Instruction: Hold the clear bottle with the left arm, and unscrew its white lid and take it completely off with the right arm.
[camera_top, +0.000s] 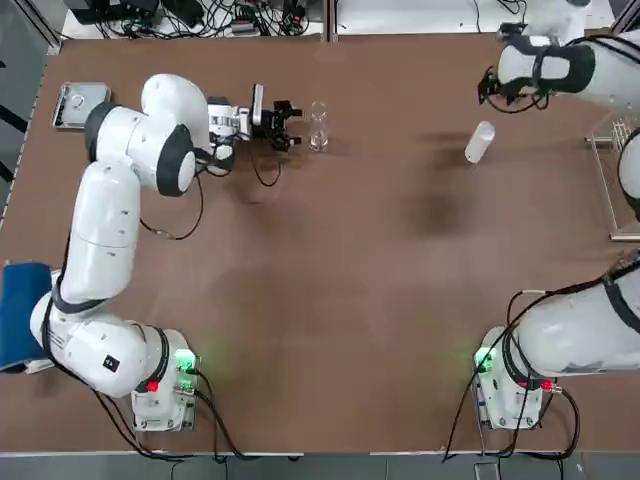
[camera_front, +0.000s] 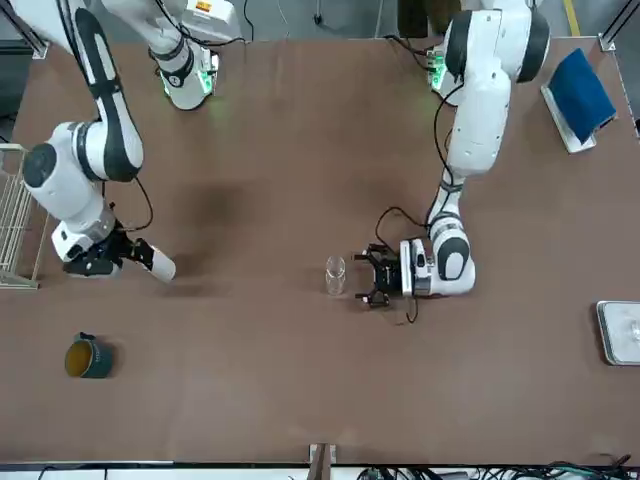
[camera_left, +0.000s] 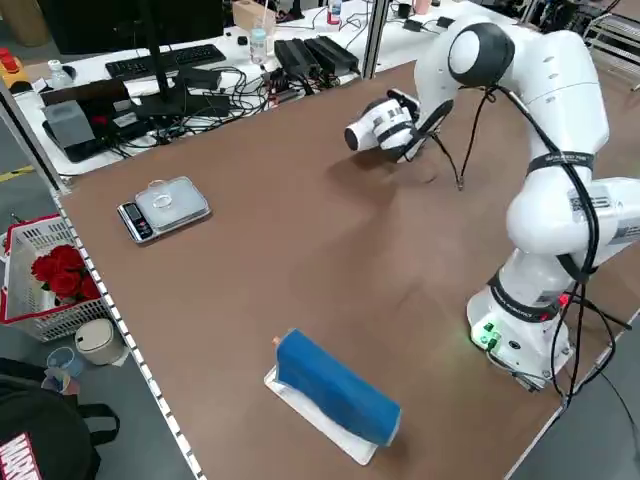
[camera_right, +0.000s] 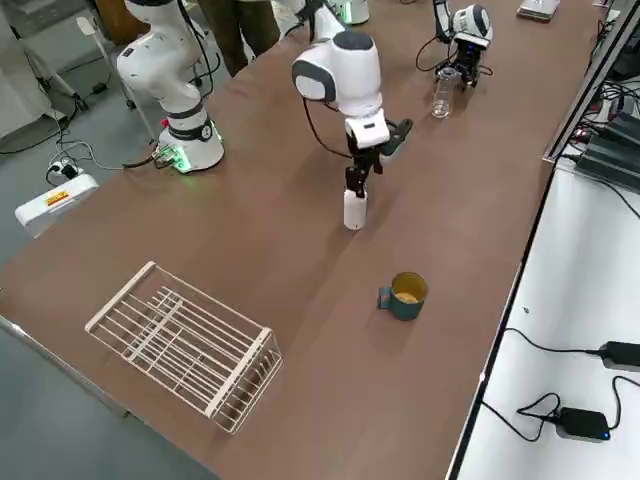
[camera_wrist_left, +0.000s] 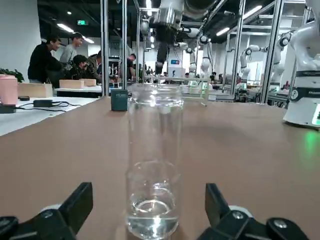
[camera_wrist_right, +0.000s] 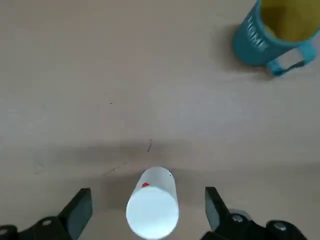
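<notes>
The brown table (camera_top: 330, 300) carries both arms. The left arm (camera_top: 105, 230) reaches from its base at the near left corner toward the far edge and lays its wrist low and level. The right arm (camera_top: 580, 320) rises from the near right corner and hangs over the far right part of the surface. A white wire rack (camera_right: 185, 345) sits at the right edge, and a blue roll (camera_left: 335, 390) lies on a white tray at the left edge. The left gripper (camera_top: 291, 127) has its fingers spread wide, just beside the clear bottle (camera_top: 318, 126) and, as far as the overhead view lets one judge, not touching it. The bottle stands upright near the far edge, left of centre, its mouth uncapped. The right gripper (camera_wrist_right: 148, 215) hangs above the white lid (camera_top: 480, 141), fingers apart, clear of it. The lid stands on the table toward the far right corner, near a teal mug (camera_right: 405, 295).
</notes>
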